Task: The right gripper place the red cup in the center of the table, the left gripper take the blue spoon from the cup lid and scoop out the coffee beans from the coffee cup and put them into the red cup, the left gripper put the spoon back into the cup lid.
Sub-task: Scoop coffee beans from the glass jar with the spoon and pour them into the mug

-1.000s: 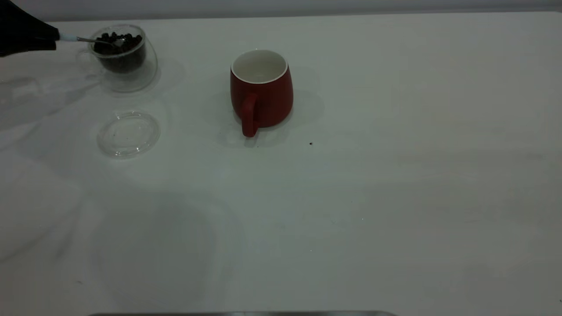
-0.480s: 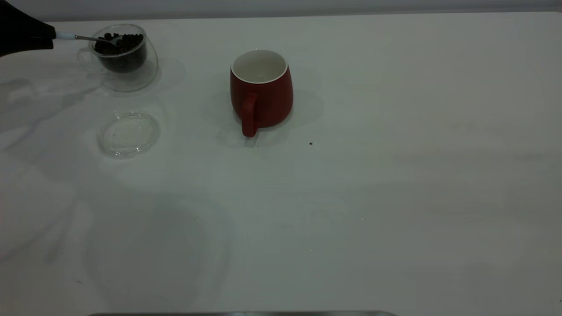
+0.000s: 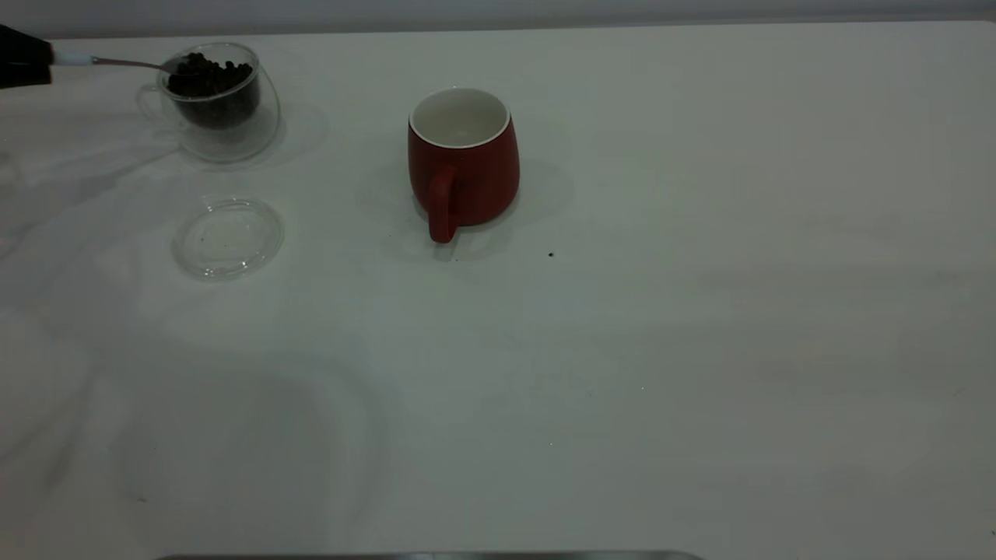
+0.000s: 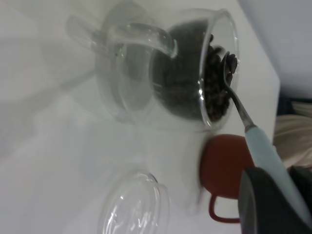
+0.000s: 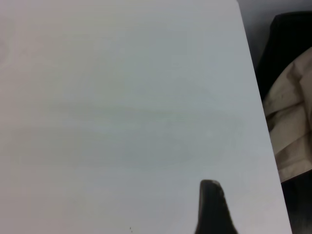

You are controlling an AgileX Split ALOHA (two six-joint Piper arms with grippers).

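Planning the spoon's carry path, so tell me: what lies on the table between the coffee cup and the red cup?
Nothing: in the exterior view, bare table separates the coffee cup from the red cup; the cup lid sits nearer the camera.

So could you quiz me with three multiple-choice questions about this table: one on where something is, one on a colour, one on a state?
1. Where is the blue spoon's bowl?
A. in the red cup
B. at the coffee cup's rim, among the beans
C. on the cup lid

2. What colour is the inside of the red cup?
A. white
B. black
C. blue

3. What is on the cup lid?
A. beans
B. the spoon
C. nothing

Answers: 1 B, the left hand holds it at the coffee cup. 2 A, the rim and inner wall show white. 3 C, the clear disc lies bare.
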